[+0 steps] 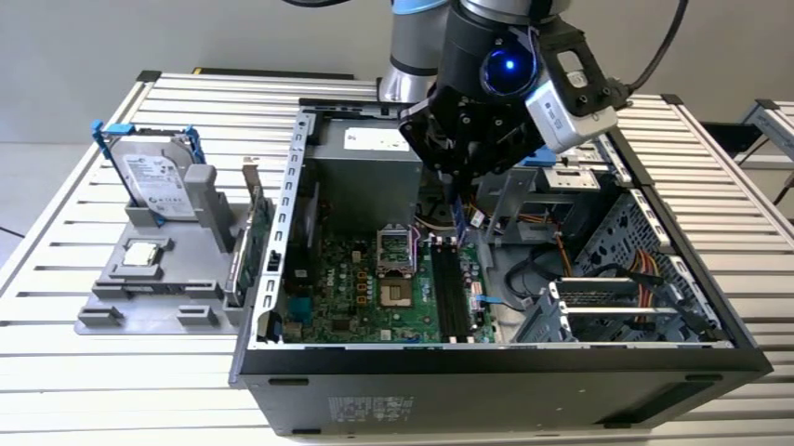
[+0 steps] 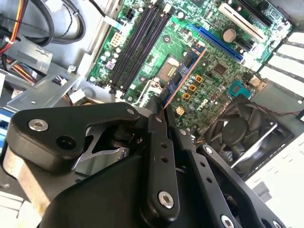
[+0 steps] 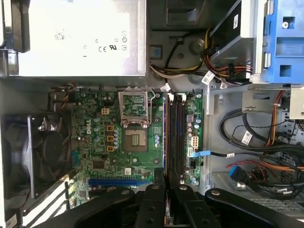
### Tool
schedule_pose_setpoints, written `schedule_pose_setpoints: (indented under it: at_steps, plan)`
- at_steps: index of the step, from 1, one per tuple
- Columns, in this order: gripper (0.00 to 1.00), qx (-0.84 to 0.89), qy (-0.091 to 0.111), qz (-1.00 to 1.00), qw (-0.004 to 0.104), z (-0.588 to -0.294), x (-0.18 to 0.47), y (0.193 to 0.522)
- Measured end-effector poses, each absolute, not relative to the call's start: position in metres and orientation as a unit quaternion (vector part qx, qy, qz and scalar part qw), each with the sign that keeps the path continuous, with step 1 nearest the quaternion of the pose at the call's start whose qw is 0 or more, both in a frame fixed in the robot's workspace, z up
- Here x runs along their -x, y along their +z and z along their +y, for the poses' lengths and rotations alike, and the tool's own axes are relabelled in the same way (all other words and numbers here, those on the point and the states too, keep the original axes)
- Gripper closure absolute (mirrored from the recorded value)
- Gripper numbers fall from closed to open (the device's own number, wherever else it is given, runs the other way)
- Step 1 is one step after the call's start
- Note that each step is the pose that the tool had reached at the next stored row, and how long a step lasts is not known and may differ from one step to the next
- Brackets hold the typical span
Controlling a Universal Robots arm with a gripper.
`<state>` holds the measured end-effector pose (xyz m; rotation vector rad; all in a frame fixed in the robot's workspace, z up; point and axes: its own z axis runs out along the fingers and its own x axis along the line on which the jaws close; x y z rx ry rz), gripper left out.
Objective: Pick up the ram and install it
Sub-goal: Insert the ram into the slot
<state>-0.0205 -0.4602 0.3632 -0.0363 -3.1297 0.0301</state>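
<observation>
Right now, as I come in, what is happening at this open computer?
The robot arm's gripper reaches down into the open computer case. It is shut on the ram, a thin dark strip held on edge over the green motherboard, close to the long black memory slots. The ram does not look seated in a slot yet.

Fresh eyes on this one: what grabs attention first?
The open PC case takes the middle of the table, green motherboard exposed. The gripper hangs over it, shut on the ram, a thin strip over the black slots. At the exterior view's left, a hard drive stands in a grey holder.
</observation>
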Motion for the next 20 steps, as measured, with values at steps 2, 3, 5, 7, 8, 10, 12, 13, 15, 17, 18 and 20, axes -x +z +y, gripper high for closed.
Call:
schedule_pose_setpoints:
  at_steps: [2,3,5,7,8,10,12,13,15,17,18,20]
  plan:
    - [1.00,0.017,0.010,-1.000,0.006,-0.4602,0.0205,0.3632]
    - [1.00,0.020,0.010,-1.000,0.006,-0.4602,0.0205,0.3632]
    - [1.00,0.023,0.010,-1.000,0.006,-0.4602,0.0205,0.3632]
    - [1.00,0.024,0.010,-1.000,0.006,-0.4602,0.0205,0.3632]
    - [1.00,0.024,0.009,-1.000,0.006,-0.4602,0.0205,0.3632]
    - [1.00,0.025,0.009,-1.000,0.006,-0.4602,0.0205,0.3632]
    - [1.00,0.025,0.010,-1.000,0.006,-0.4602,0.0205,0.3632]
    - [1.00,0.025,0.010,-1.000,0.006,-0.4602,0.0205,0.3632]
    - [1.00,0.028,0.009,-1.000,0.006,-0.4602,0.0205,0.3632]
    - [1.00,0.033,0.009,-0.999,0.006,-0.4602,0.0205,0.3632]
    - [1.00,0.035,0.009,-0.999,0.006,-0.4602,0.0205,0.3632]
    - [1.00,0.038,0.009,-0.999,0.006,-0.4602,0.0205,0.3632]
